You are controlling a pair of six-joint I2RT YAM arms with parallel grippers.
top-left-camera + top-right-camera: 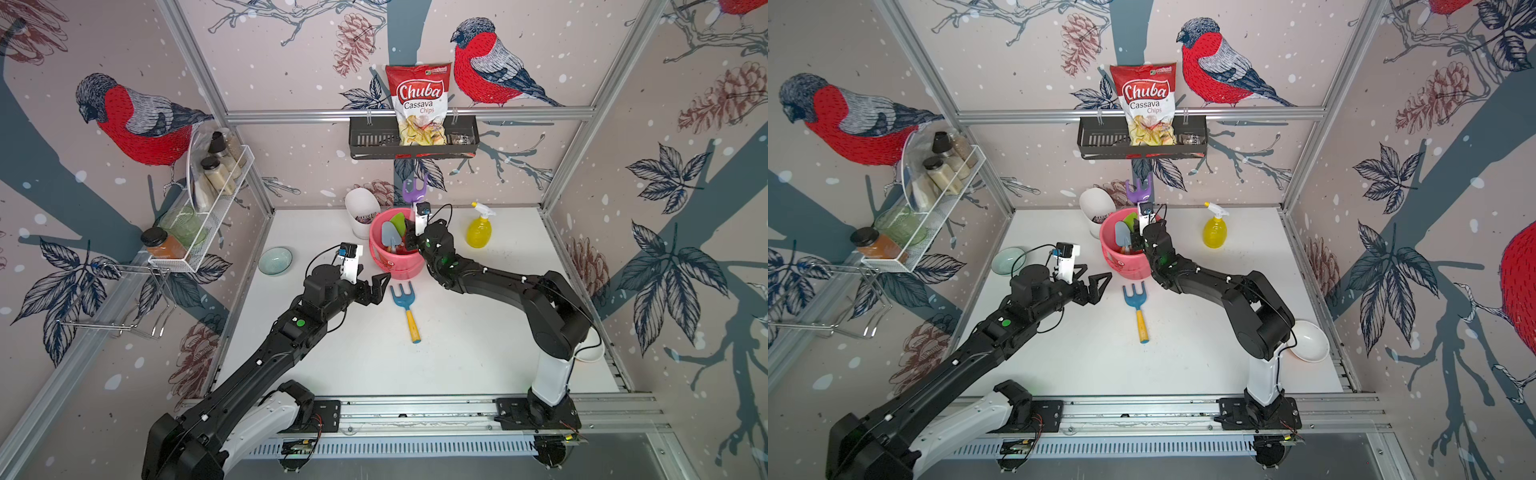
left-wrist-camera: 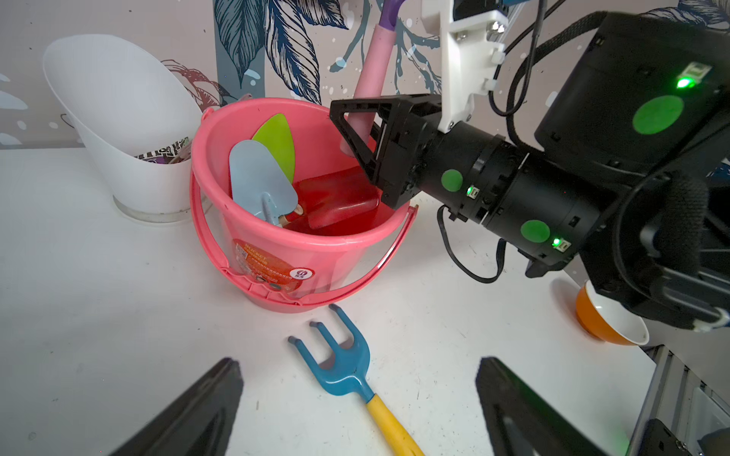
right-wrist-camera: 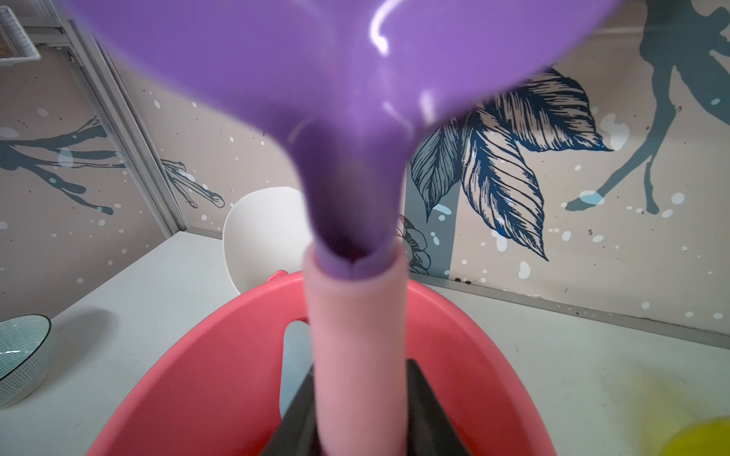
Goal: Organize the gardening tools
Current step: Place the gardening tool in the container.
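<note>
White counter (image 1: 478, 353) is carrying the pink bucket (image 1: 399, 268) at frame centre; the purple rake (image 1: 414, 189) is standing upright inside, pink handle between my right tool's (image 1: 411, 243) jaws; whether they are gripping, I cannot tell. My left tool (image 1: 376, 291) is hanging released.

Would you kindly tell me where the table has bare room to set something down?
Free: between blue fork and front rail; between spray bottle and white bowl. Crowded: around pink bucket, with white container, left claw, and right claw gripping purple rake.

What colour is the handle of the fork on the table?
Yellow; the fork shows best in a top view.
</note>
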